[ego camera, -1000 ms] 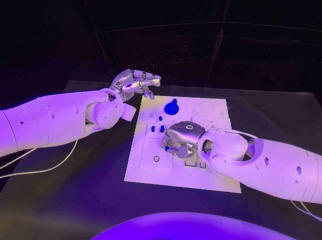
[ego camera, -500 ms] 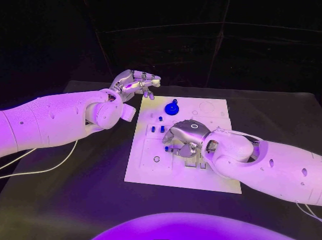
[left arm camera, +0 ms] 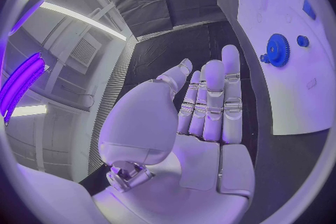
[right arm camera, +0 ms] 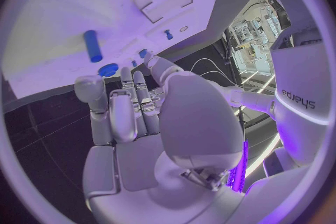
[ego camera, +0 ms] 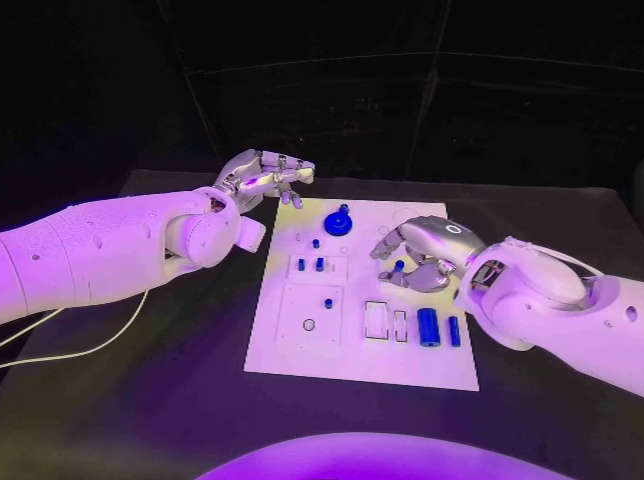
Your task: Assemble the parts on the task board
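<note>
right robot hand (ego camera: pixel 420 262) hovers above the white board.

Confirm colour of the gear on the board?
Blue. The gear shows best in the left wrist view, toothed rim clear against the white board.

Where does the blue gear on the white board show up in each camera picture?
Head view: the blue gear stands at the task board's far end, near the left hand.
Left wrist view: the gear sits on the board beyond the fingertips.
Right wrist view: a blue disc, likely the gear.
Shared landmark: the board.
</note>
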You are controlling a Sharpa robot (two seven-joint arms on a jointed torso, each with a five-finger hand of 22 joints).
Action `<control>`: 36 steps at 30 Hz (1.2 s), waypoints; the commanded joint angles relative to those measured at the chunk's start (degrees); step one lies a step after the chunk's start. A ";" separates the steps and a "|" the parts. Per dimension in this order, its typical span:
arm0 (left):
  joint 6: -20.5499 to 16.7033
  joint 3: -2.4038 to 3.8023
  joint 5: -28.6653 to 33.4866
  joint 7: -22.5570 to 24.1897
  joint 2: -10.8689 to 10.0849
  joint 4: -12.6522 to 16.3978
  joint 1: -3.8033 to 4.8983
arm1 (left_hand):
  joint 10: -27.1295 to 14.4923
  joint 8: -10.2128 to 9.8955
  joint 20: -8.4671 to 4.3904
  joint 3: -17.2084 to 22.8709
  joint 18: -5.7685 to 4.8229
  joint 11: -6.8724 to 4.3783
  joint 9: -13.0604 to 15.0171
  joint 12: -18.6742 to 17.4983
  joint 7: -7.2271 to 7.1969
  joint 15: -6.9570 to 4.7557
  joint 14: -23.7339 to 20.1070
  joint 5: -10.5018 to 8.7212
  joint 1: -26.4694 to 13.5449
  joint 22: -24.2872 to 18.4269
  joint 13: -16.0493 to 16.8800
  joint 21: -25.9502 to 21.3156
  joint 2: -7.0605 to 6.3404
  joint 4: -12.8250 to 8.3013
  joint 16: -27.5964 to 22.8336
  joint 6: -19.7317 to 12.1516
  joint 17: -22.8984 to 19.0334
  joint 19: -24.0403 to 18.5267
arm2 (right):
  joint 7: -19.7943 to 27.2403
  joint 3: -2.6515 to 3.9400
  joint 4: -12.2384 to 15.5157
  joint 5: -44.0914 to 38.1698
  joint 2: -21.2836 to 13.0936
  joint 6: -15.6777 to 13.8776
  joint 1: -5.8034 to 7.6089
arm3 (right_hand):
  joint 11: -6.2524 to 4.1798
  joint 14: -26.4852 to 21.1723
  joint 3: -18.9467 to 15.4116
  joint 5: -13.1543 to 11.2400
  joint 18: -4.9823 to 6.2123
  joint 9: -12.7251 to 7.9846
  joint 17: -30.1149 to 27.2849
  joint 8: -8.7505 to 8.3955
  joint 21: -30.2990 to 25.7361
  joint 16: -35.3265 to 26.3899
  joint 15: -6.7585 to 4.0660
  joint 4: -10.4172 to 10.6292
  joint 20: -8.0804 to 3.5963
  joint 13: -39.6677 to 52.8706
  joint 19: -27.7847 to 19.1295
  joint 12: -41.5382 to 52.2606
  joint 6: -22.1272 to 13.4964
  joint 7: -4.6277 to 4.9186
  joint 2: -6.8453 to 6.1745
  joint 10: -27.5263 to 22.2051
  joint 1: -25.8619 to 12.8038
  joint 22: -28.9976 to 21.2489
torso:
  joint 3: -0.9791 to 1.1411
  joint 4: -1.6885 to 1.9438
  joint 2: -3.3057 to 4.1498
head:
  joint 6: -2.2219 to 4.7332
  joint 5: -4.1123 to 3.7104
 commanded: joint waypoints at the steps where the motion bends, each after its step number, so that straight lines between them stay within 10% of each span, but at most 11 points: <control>1: 0.86 -0.07 0.18 0.07 0.13 -0.06 0.07 | -0.36 0.09 0.24 0.07 0.70 0.13 -0.03 -0.06 0.00 0.21 -0.34 -0.04 -0.22 -0.10 0.05 -0.25 0.28 0.37 0.26 -0.20 -0.06 0.25 | 0.50 0.15 0.06 3.36 -1.80 1.52 0.76 | 0.10 1.50 -2.03 2.31 0.89 -0.10 -1.24 -0.35 -1.31 -0.86 0.51 0.00 0.12 -0.07 -1.30 -0.25 -0.79 0.06 -0.83 -1.57 -0.05 -2.19 | 0.02 -0.07 0.09 | 0.32 -0.34; 17: 1.27 -0.38 0.18 -0.01 0.55 -0.33 -0.08 | -0.38 0.11 0.25 0.06 0.70 0.12 -0.03 -0.04 -0.01 0.21 -0.35 -0.04 -0.24 -0.12 0.05 -0.27 0.30 0.41 0.27 -0.22 -0.08 0.26 | -1.55 0.34 -3.48 0.97 -2.21 9.61 1.60 | -0.30 1.21 -8.05 2.30 1.17 -0.04 -3.20 -0.28 -2.91 -2.11 0.21 0.46 -0.07 0.09 -1.81 1.27 -1.96 -0.63 1.06 -3.05 2.08 -4.16 | 0.00 0.18 0.07 | 0.63 -0.75; 36: 1.27 -0.43 0.18 -0.02 0.54 -0.46 -0.14 | -0.41 0.13 0.26 0.04 0.71 0.12 -0.02 -0.02 -0.01 0.22 -0.36 -0.04 -0.27 -0.16 0.06 -0.30 0.32 0.46 0.29 -0.25 -0.10 0.27 | -1.18 0.29 -5.28 1.10 0.65 11.90 1.60 | -1.82 2.27 -4.24 0.89 0.21 0.12 -0.02 0.11 0.20 0.41 -1.06 0.81 -1.22 -0.05 1.57 3.43 0.67 -1.32 4.51 5.14 4.74 1.02 | 0.01 0.13 0.04 | 0.40 -0.70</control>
